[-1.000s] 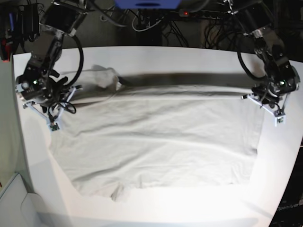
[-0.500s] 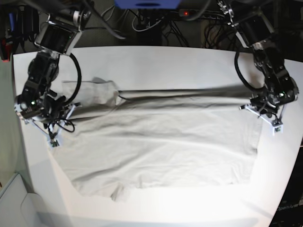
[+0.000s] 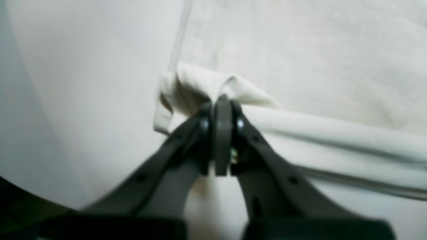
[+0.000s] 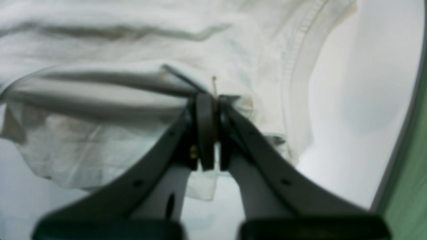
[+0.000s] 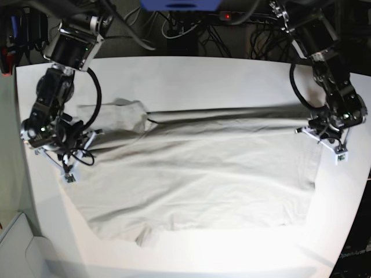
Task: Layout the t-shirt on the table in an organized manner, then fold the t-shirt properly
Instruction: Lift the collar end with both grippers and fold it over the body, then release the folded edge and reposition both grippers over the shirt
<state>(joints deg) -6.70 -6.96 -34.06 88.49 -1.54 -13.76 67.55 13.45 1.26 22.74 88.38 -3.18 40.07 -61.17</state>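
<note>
The pale grey-beige t-shirt (image 5: pixel 197 174) lies spread wide over the white table (image 5: pixel 191 75), its far edge pulled taut into a long fold between the two arms. My left gripper (image 5: pixel 324 132) is at the shirt's right end. In the left wrist view it (image 3: pixel 222 106) is shut on a bunched fold of the shirt (image 3: pixel 300 66). My right gripper (image 5: pixel 75 147) is at the shirt's left end, beside a sleeve (image 5: pixel 119 113). In the right wrist view it (image 4: pixel 210 100) is shut on the shirt (image 4: pixel 100 100) near a stitched hem.
Dark cables and equipment (image 5: pixel 191 23) run behind the table's far edge. The table's left edge (image 5: pixel 23 174) and right edge (image 5: pixel 362 191) are close to the grippers. A green surface (image 4: pixel 410 186) shows past the table edge in the right wrist view.
Both grippers have come down and toward the front with the shirt's far edge. The dark shadow under that raised edge has shrunk to a thin fold line.
</note>
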